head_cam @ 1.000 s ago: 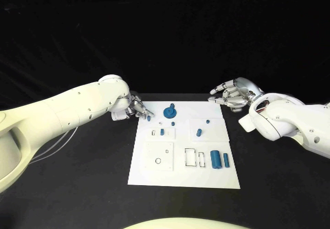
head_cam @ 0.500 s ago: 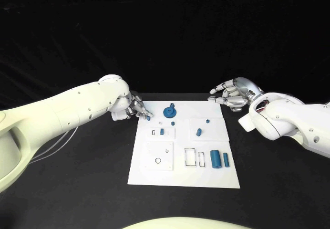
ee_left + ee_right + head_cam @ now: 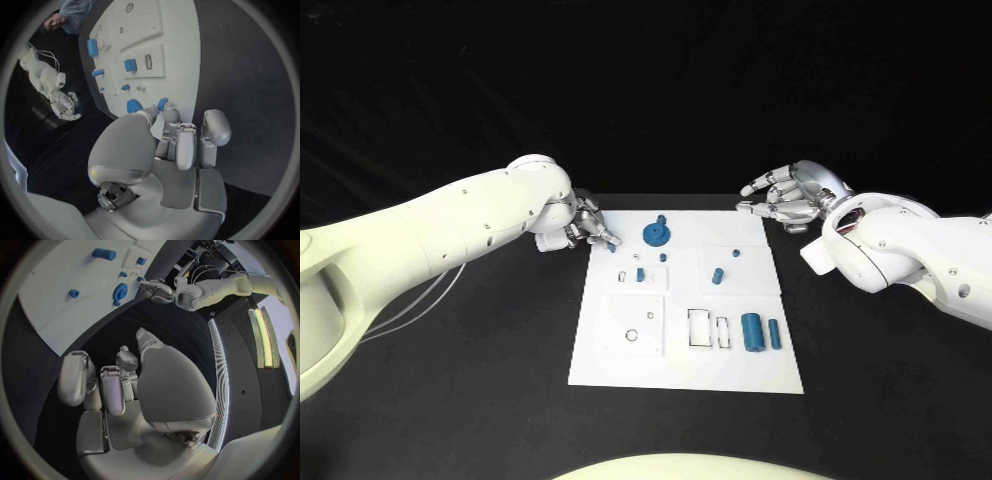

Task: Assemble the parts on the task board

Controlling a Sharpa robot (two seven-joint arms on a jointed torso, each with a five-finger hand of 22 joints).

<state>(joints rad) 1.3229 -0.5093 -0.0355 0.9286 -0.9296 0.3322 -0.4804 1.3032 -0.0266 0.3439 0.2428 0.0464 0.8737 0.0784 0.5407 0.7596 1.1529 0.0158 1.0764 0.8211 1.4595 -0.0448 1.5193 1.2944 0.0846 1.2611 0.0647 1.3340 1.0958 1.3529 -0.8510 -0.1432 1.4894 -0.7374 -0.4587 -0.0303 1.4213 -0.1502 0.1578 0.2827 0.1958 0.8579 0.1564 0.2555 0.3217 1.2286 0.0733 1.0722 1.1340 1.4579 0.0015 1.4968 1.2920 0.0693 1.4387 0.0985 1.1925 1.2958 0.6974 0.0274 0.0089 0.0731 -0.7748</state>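
Observation:
The white task board (image 3: 733, 375) lies in the middle of the black table. On it are a blue gear (image 3: 656, 236), small blue pegs (image 3: 640, 275) (image 3: 717, 277) and two blue cylinders (image 3: 751, 333) near the right side. My left hand (image 3: 581, 228) hovers at the board's far left corner and is closing around a small blue part (image 3: 613, 246) at its fingertips. The left wrist view shows that part (image 3: 162, 103) sticking out past the fingers (image 3: 170, 117), beside the gear (image 3: 133, 106). My right hand (image 3: 790, 200) hangs off the far right corner, fingers loosely bent and apart, holding nothing.
The board has a raised square plate (image 3: 635, 328) with holes at near left and two rectangular slots (image 3: 700, 329) beside it. Black table (image 3: 473, 380) surrounds the board on all sides. My right hand (image 3: 119, 385) is over bare table beside the board (image 3: 56, 300).
My left hand has stayed still with the small blue part at its fingertips. The right hand and the parts on the board have not moved.

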